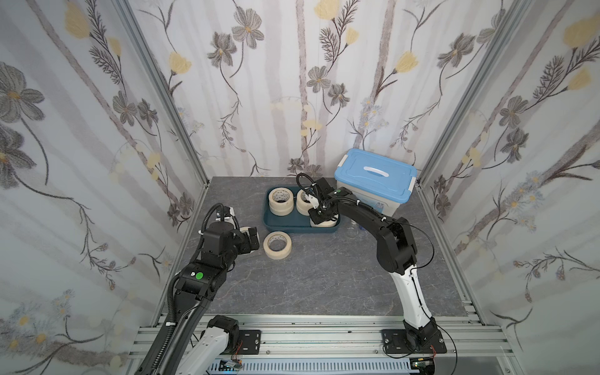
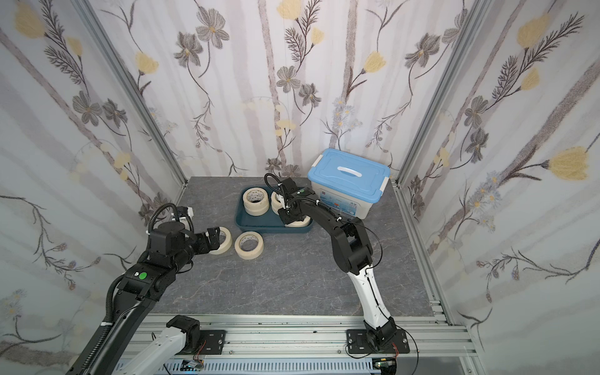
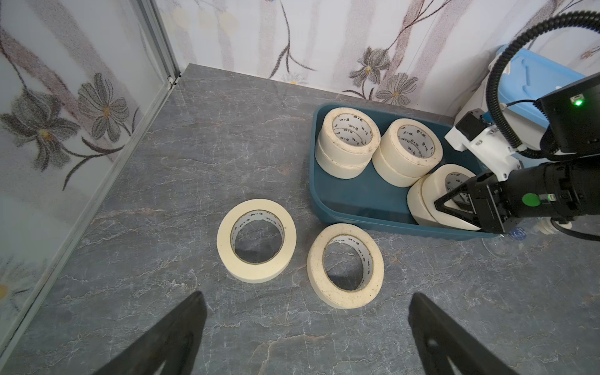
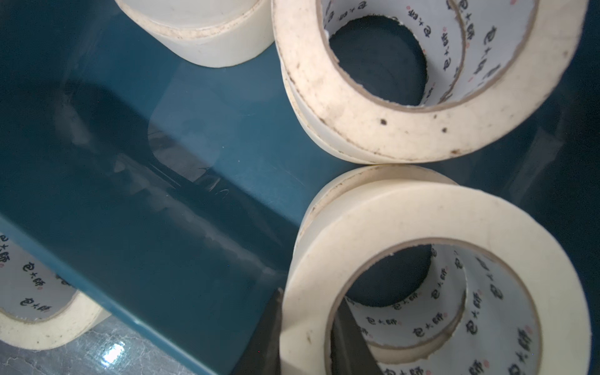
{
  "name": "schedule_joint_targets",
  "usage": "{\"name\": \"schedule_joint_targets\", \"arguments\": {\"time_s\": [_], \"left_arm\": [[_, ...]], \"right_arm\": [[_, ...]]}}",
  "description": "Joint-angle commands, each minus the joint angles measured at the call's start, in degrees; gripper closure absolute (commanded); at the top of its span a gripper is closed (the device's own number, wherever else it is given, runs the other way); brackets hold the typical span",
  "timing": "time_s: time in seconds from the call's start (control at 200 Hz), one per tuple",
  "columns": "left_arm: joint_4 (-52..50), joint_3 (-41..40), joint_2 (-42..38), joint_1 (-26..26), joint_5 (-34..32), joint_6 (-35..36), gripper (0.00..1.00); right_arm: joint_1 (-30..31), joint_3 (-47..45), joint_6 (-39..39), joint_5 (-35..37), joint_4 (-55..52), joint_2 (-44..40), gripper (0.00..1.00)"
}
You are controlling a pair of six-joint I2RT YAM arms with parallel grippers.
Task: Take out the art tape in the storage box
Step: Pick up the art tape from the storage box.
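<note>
Tape roll [image 4: 406,211] in the box's [image 4: 162,162] near corner, pinched through its wall by the right claw [image 4: 311,337]; two rolls [image 3: 224,237] lie out on the table [image 3: 227,146]; left claw [image 3: 308,295] spread wide near them.

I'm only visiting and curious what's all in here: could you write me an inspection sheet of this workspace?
Surface: grey marbled tabletop; two tape rolls lie flat on it.
Job's things: teal storage box holds three two-roll stacks.
Clutter: blue-lidded white tub; small clear item, kind unclear.
Grippers: left gripper open above the tabletop; right gripper shut on the third stack's top roll.
Cables: black corrugated hoses on both arms.
Surroundings: floral-print walls, aluminium frame.
</note>
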Motion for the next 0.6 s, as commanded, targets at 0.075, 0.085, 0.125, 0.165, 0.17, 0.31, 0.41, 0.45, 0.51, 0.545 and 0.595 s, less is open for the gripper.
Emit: {"name": "schedule_joint_targets", "arguments": {"time_s": [0.075,0.085,0.125,0.165,0.17,0.31,0.41,0.45,0.51,0.545,0.595], "left_arm": [[-0.19,0.08,0.19,0.16,0.37,0.62,0.0],[-0.14,0.08,0.2,0.16,0.37,0.62,0.0],[-0.16,0.11,0.2,0.19,0.46,0.62,0.0],[-0.12,0.08,0.26,0.19,0.46,0.57,0.0],[-0.12,0.08,0.23,0.2,0.46,0.59,0.0],[-0.08,0.08,0.29,0.3,0.62,0.61,0.0],[-0.1,0.08,0.38,0.33,0.72,0.62,0.0],[-0.1,0.09,0.38,0.34,0.72,0.62,0.0],[0.0,0.07,0.38,0.47,0.72,0.62,0.0],[0.06,0.08,0.38,0.47,0.72,0.52,0.0],[0.15,0.01,0.46,0.55,0.81,0.5,0.0]], "right_arm": [[-0.04,0.36,-0.49,1.56,-1.22,-1.99,0.79],[-0.02,0.37,-0.49,1.56,-1.22,-2.1,0.79],[-0.03,0.34,-0.58,1.52,-1.39,-2.39,0.79],[0.01,0.35,-0.59,1.49,-1.48,-2.8,0.79],[0.04,0.34,-0.58,1.48,-1.48,-2.86,0.79],[0.29,0.32,-0.78,1.48,-2.09,-4.1,0.8],[0.69,0.28,-0.84,1.39,-2.6,-5.33,0.79],[0.85,0.17,-0.85,1.39,-2.75,-5.96,0.8],[1.19,0.11,-0.76,1.32,-2.96,-6.85,0.8],[1.42,0.0,-0.77,1.3,-3.1,-7.41,0.8],[1.77,-0.22,-0.76,1.21,-3.39,-8.38,0.79]]}}
